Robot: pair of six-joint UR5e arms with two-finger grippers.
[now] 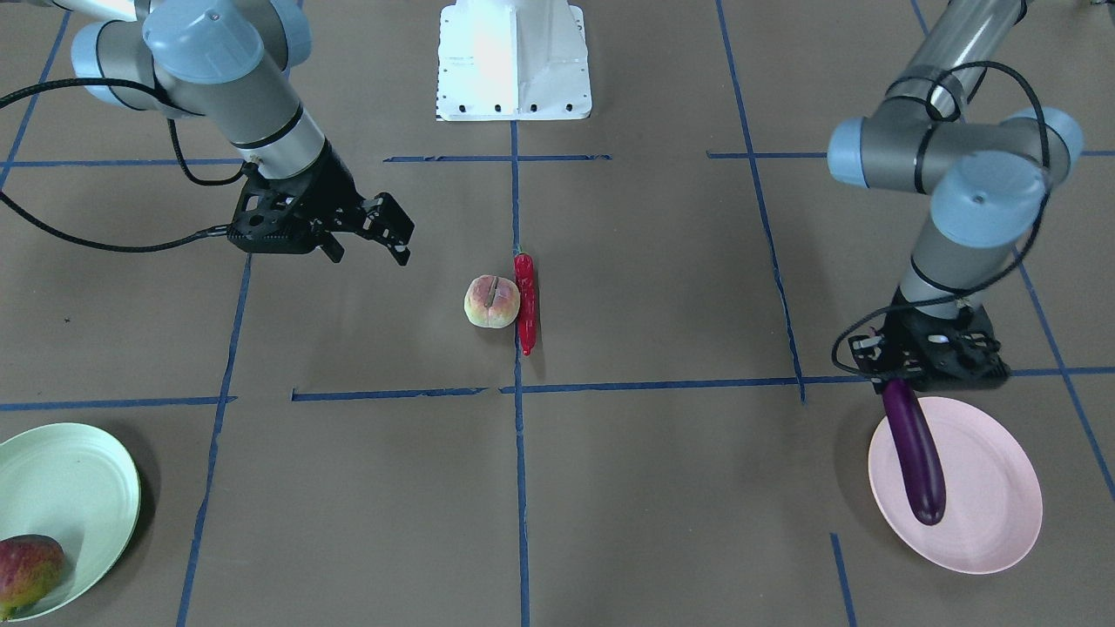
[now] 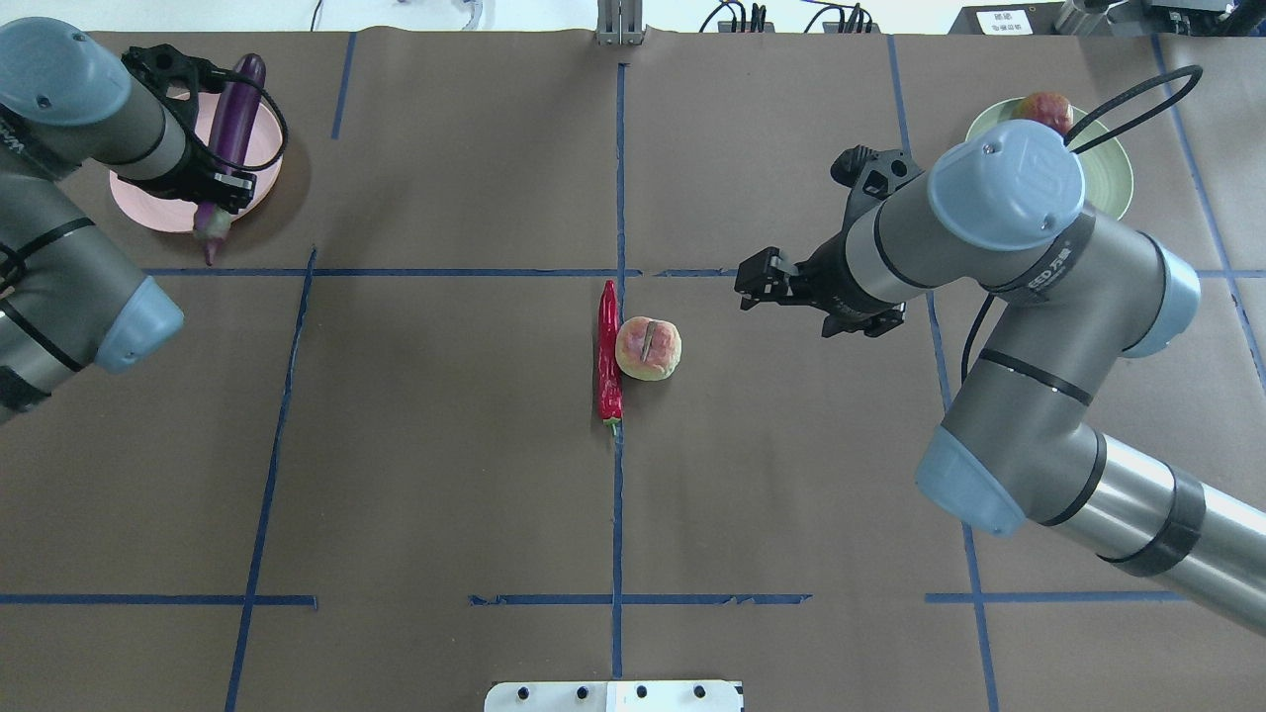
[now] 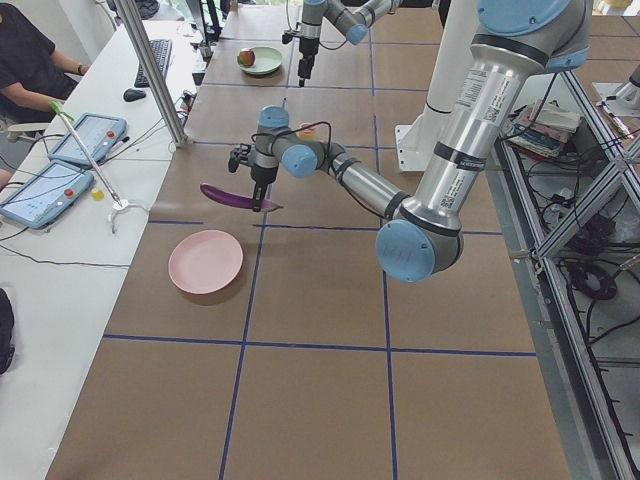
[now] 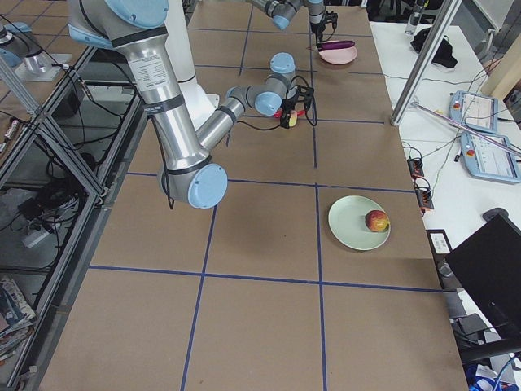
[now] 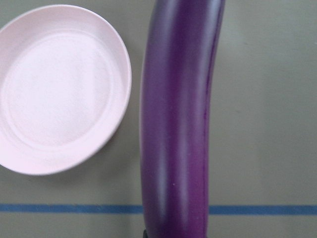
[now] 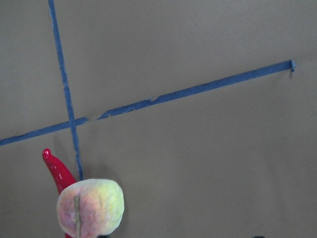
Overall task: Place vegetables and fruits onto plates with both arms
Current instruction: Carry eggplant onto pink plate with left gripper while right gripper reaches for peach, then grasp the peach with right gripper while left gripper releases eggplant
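Observation:
My left gripper (image 1: 910,379) is shut on the stem end of the purple eggplant (image 1: 916,457) and holds it in the air by the pale pink plate (image 1: 984,514). In the left wrist view the eggplant (image 5: 181,124) hangs to the right of the plate (image 5: 59,89). My right gripper (image 1: 370,254) is open and empty, apart from the pale pink-cream fruit (image 1: 492,301) and the red chili (image 1: 525,300), which lie side by side at mid-table. The yellow-green and red fruit (image 1: 26,570) lies on the pale green plate (image 1: 70,488).
The white base block (image 1: 514,61) stands at the robot's side of the table. Blue tape lines (image 1: 392,394) cross the brown table cover. Operators' tablets (image 3: 45,190) lie on the side bench beyond the table's far edge.

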